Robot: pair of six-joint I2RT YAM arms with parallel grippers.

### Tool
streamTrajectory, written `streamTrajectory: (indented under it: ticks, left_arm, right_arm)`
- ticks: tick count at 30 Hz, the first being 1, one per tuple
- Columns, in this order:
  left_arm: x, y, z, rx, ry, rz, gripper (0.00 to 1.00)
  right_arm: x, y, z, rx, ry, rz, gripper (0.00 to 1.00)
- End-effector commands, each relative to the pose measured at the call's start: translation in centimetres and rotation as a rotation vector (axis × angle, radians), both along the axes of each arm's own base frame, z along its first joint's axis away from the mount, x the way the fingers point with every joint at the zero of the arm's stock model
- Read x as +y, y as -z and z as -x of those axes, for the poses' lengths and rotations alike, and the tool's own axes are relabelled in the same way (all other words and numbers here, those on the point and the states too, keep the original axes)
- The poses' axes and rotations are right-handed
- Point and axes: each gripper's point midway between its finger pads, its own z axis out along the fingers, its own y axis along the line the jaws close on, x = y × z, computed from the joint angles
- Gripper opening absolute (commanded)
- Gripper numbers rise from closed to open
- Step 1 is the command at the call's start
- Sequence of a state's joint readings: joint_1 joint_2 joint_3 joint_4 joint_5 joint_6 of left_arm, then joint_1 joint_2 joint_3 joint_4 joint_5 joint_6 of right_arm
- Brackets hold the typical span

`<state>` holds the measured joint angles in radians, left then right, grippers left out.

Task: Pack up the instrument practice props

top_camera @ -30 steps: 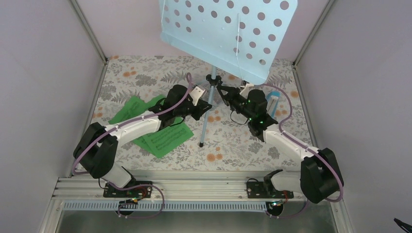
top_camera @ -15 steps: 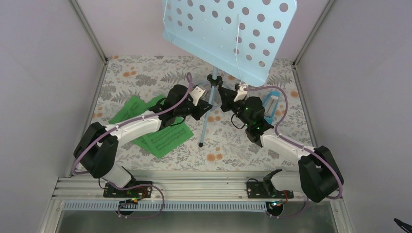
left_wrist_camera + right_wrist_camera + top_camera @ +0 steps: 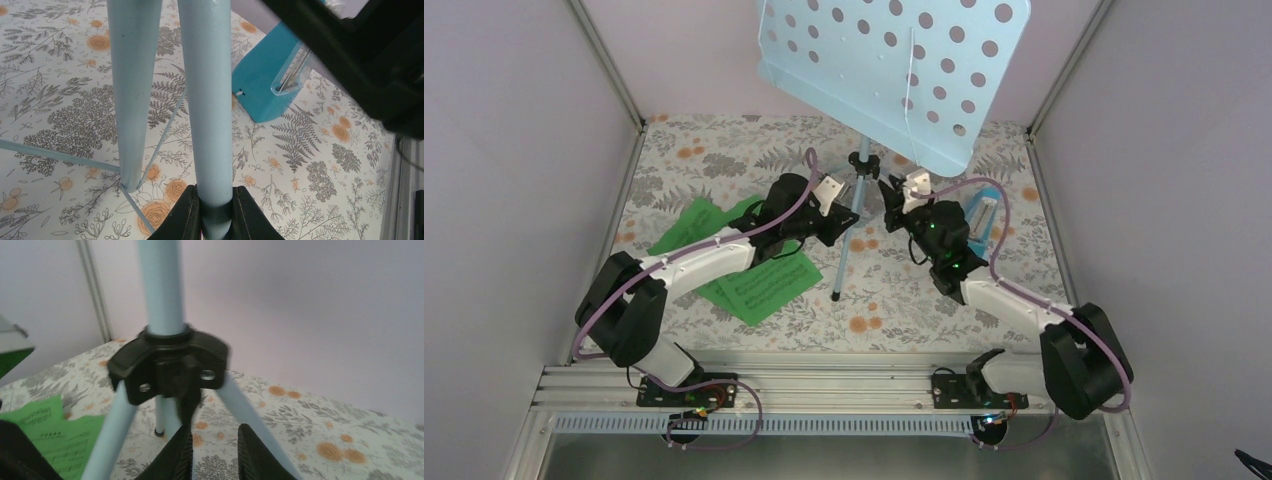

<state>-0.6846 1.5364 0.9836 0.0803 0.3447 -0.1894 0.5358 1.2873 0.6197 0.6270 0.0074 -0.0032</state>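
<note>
— Where is the music stand [image 3: 894,70]?
— Standing on the floral desk [image 3: 724,150]; my left tool [image 3: 216,212] clamps its pole [image 3: 207,100]; my right tool [image 3: 212,450] sits slightly parted just under the black hub [image 3: 170,365].

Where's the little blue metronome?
Top view: the metronome stands on the right side of the table, just beyond the right arm, near the music stand.

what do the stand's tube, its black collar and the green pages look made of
Stand tube: likely metal under glossy pale blue paint, going by its smooth round surface and long highlights.
Black collar: probably moulded plastic with a dull finish; it has rounded lobes and two small metal-looking fasteners.
Green pages: paper, thin, flat and matte, printed with music staves.
</note>
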Motion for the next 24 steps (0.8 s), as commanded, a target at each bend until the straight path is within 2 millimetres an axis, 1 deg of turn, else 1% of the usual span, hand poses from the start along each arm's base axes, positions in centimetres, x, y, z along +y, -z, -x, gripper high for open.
streamTrajectory:
  ticks: [1,2,4,6,7,8,10,12,14,17,20,24]
  left_arm:
    - [0.3,-0.6,0.4,-0.026,0.018,-0.005,0.04]
    - [0.2,-0.7,0.4,-0.025,0.020,-0.003,0.07]
    - [0.2,-0.8,0.4,-0.023,0.019,0.001,0.17]
    - [0.3,-0.9,0.4,-0.020,0.014,0.000,0.29]
    - [0.4,-0.9,0.3,-0.020,0.007,-0.001,0.34]
    - [0.4,-0.9,0.3,-0.022,0.004,-0.002,0.37]
    - [0.4,-0.9,0.2,-0.022,-0.001,-0.006,0.42]
    - [0.4,-1.0,0.1,-0.024,-0.002,-0.005,0.42]
    - [0.3,-1.1,-0.1,-0.024,-0.003,-0.003,0.41]
    - [-0.1,-1.4,-0.3,-0.032,0.006,0.007,0.33]
    - [-0.4,-1.5,-0.5,-0.041,0.014,0.007,0.29]
    - [-0.7,-1.7,-0.9,-0.047,0.019,0.008,0.25]
  right_arm:
    - [-4.1,-1.9,0.3,-0.039,0.155,-0.046,0.32]
    - [-4.6,-1.9,0.7,-0.037,0.161,-0.071,0.38]
    - [-5.4,-2.3,1.4,-0.027,0.172,-0.123,0.43]
    - [-6.0,-2.7,2.0,-0.003,0.177,-0.189,0.50]
    - [-6.4,-3.2,2.4,0.008,0.176,-0.233,0.54]
    - [-6.5,-3.6,2.7,0.033,0.169,-0.285,0.58]
    - [-5.6,-3.9,3.4,0.078,0.101,-0.329,0.63]
    - [-4.5,-4.0,3.7,0.110,0.037,-0.325,0.67]
    - [-3.8,-3.7,3.1,0.139,0.000,-0.301,0.70]
    - [-2.1,-3.1,2.1,0.191,-0.130,-0.277,0.68]
    - [-0.4,-3.4,1.5,0.224,-0.241,-0.283,0.63]
    - [0.7,-3.5,0.4,0.253,-0.329,-0.306,0.49]
